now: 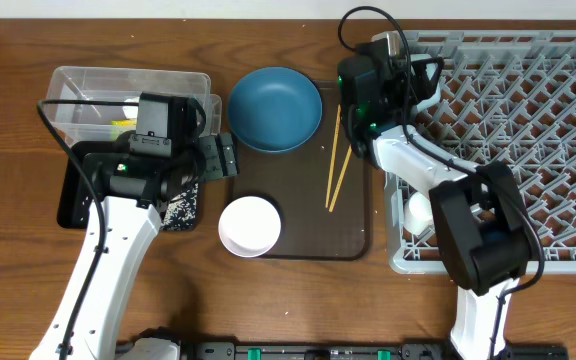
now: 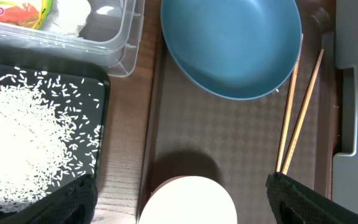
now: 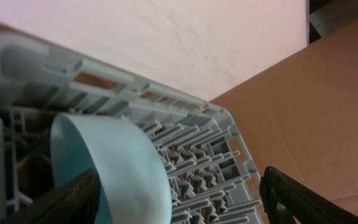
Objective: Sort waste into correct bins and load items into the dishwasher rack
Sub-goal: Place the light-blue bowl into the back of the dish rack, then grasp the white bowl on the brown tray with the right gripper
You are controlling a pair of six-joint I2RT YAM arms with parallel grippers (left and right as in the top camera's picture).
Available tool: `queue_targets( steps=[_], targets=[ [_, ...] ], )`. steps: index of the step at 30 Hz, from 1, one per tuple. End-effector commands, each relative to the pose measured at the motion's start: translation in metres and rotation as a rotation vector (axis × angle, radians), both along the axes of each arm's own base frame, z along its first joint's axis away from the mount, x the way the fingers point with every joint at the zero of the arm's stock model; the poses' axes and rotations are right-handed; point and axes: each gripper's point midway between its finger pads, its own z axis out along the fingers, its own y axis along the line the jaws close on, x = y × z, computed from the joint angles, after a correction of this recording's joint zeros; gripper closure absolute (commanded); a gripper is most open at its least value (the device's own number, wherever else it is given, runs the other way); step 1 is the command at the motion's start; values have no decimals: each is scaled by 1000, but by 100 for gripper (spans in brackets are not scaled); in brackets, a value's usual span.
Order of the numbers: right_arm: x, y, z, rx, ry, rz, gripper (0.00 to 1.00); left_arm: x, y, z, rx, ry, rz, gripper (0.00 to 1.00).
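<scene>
The right gripper point(image 3: 180, 186) hangs over the far left corner of the dishwasher rack point(image 1: 528, 110), jaws wide apart, with the light blue bowl point(image 3: 110, 165) standing on edge among the pegs just beside one finger. A straight upward lift would likely avoid tipping the bowl. The left gripper point(image 2: 180, 183), jaws also apart, hovers left of the rack near the white bowl point(image 2: 188, 202).

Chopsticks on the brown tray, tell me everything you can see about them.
The two chopsticks are thin, pale wooden sticks lying flat on the dark brown tray, just right of the blue plate. They lie almost parallel, meeting at the near ends and spreading slightly toward the far ends, where one passes close by the plate's rim. Nothing grips them.
</scene>
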Motion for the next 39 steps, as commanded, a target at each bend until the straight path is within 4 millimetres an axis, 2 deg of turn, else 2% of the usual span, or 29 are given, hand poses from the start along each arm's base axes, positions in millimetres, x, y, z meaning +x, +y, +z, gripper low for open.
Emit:
queue_targets(
  steps=[1,5,8,10,12,15,20,23,27,30,33,38,39],
  targets=[
    [-5,9,47,96,-110,46,17,2,2,8,11,-24,-2,11],
    [-9,28,57,210,-99,157,17,2,2,8,11,-24,-2,11],
    [-18,56,43,376,-5,296,14,2,2,8,11,-24,-2,11],
    [-31,82,26,547,90,393,11,2,2,8,11,-24,-2,10],
    [-51,113,9,731,221,496,4,2,2,8,11,-24,-2,10],
    [-94,160,-13,1020,461,617,1,2,2,8,11,-24,-2,10],
    [-148,204,-42,1361,709,568,1,2,2,8,11,-24,-2,11],
    [-168,221,-64,1396,782,516,5,2,2,8,11,-24,-2,11],
    [-195,244,-89,1398,879,469,17,2,2,8,11,-24,-2,11],
    [-214,257,-111,1423,948,384,20,2,2,8,11,-24,-2,10],
    [-228,264,-128,1432,1017,339,26,2,2,8,11,-24,-2,11],
    [-240,260,-148,1422,1093,276,38,2,2,8,11,-24,-2,11],
    [-242,258,-149,1416,1101,269,46,2,2,8,11,-24,-3,10]
  ],
)
